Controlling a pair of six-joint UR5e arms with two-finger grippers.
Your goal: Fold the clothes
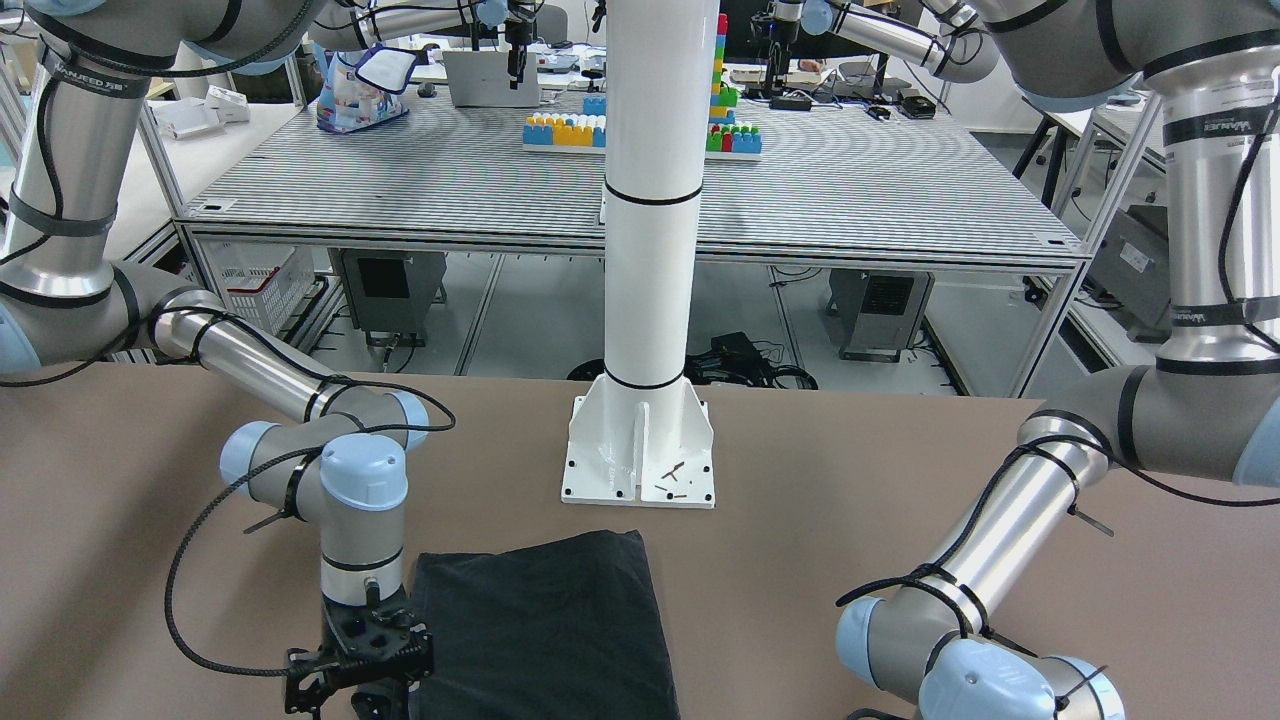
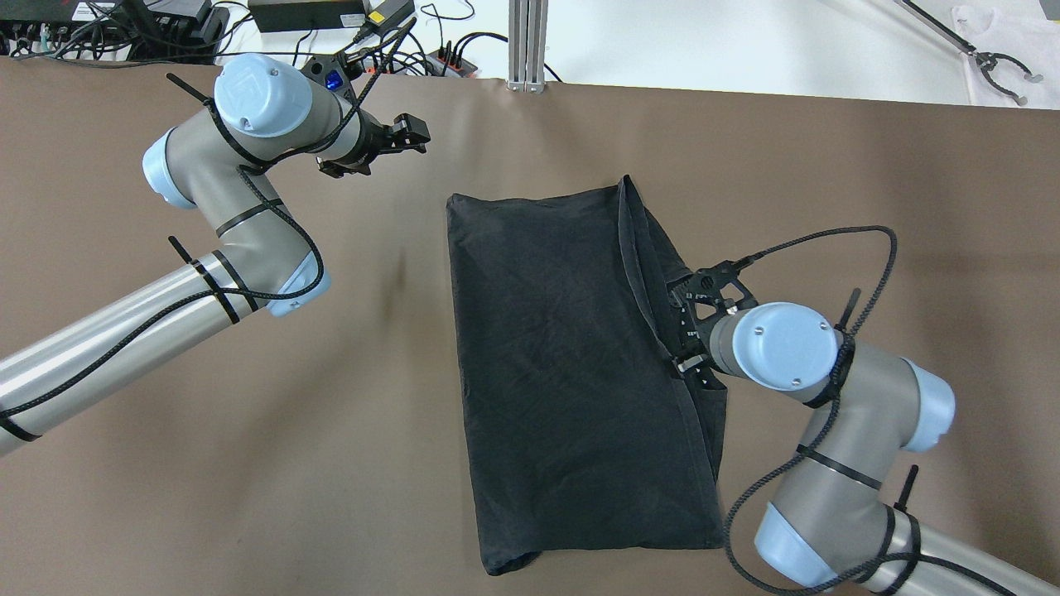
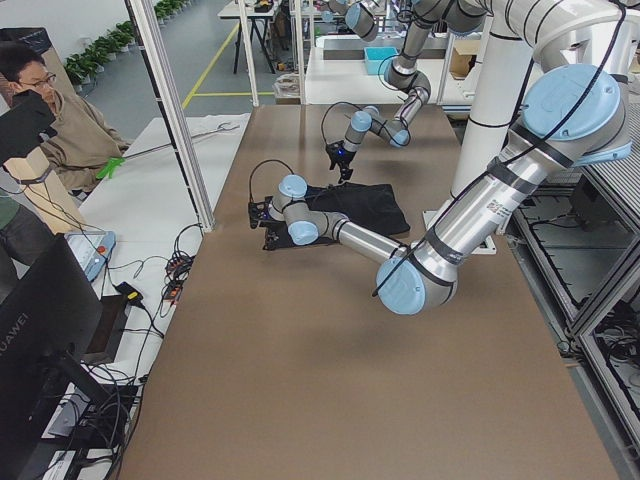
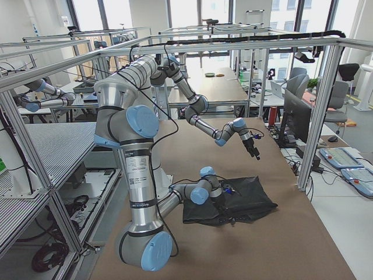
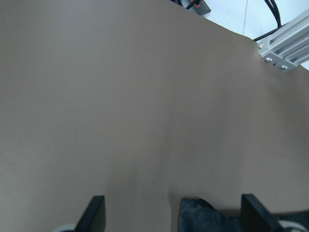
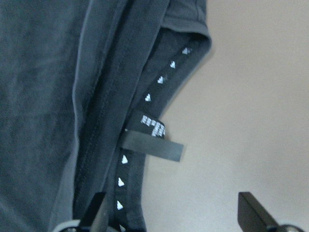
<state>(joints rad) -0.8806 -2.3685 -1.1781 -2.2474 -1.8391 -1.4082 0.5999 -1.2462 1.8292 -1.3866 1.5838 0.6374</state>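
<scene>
1. The right tool [image 2: 683, 323] is hanging low over the right-hand edge of the black shirt [image 2: 555, 348]. Its jaws are standing wide apart and are gripping nothing.
2. In the right wrist view, one of its fingers [image 6: 98, 215] is sitting over the shirt's doubled hem. The other finger is sitting over bare tabletop [image 2: 331, 397].
3. A grey label [image 6: 152, 145] is sticking out from that hem. A row of small white marks [image 6: 147, 97] is running along the dark band beside it.
4. The left tool [image 2: 414, 136] is hovering above bare tabletop, well apart from the shirt and toward the far left. Its jaws are also standing wide open and holding nothing.
5. In the left wrist view its fingers [image 5: 96, 215] are framing plain brown surface. Only a small dark scrap of cloth is showing at the bottom edge between them.
6. The shirt is lying flat on the tabletop between the two arms, folded into a long rectangle. A narrower flap is lying along its right side, under the right tool.
7. The white post [image 1: 650, 200] is standing bolted to the tabletop on the robot's side, near one short end of the shirt.
</scene>
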